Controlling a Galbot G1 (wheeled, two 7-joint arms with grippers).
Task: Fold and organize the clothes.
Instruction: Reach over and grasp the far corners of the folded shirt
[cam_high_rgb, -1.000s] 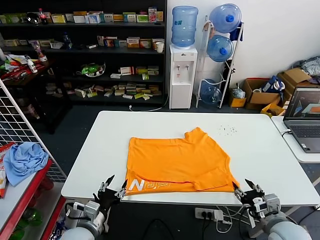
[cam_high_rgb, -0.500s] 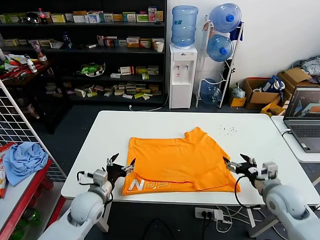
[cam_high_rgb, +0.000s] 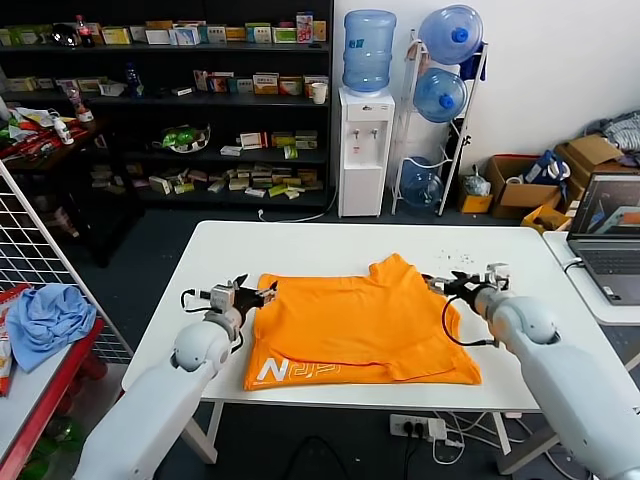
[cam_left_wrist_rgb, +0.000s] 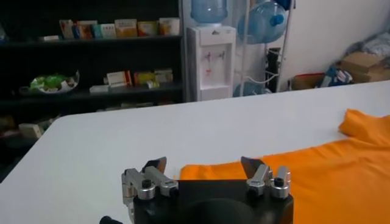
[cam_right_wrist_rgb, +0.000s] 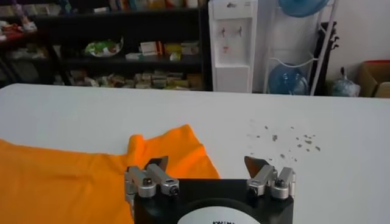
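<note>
Black-fingered left gripper (cam_high_rgb: 252, 292) sits at the far left corner of the orange T-shirt (cam_high_rgb: 358, 320), jaws spread wide, nothing between them; in the left wrist view its gripper (cam_left_wrist_rgb: 205, 168) hangs just above the shirt's (cam_left_wrist_rgb: 317, 176) edge. Right gripper (cam_high_rgb: 448, 283) is at the shirt's far right side, beside the raised sleeve, also wide open and empty; the right wrist view shows that gripper (cam_right_wrist_rgb: 207, 164) over the sleeve tip (cam_right_wrist_rgb: 164, 149). Half a second ago both grippers were at the shirt's near corners by the table's front edge; now both have moved up to its far edge, arms stretched out along the shirt's sides. Shirt unchanged: lies flat mid-table (cam_high_rgb: 300, 245), near hem folded up with white lettering (cam_high_rgb: 300, 371) showing. Blue cloth bundle (cam_high_rgb: 45, 320) sits off the table, well left of the shirt.
</note>
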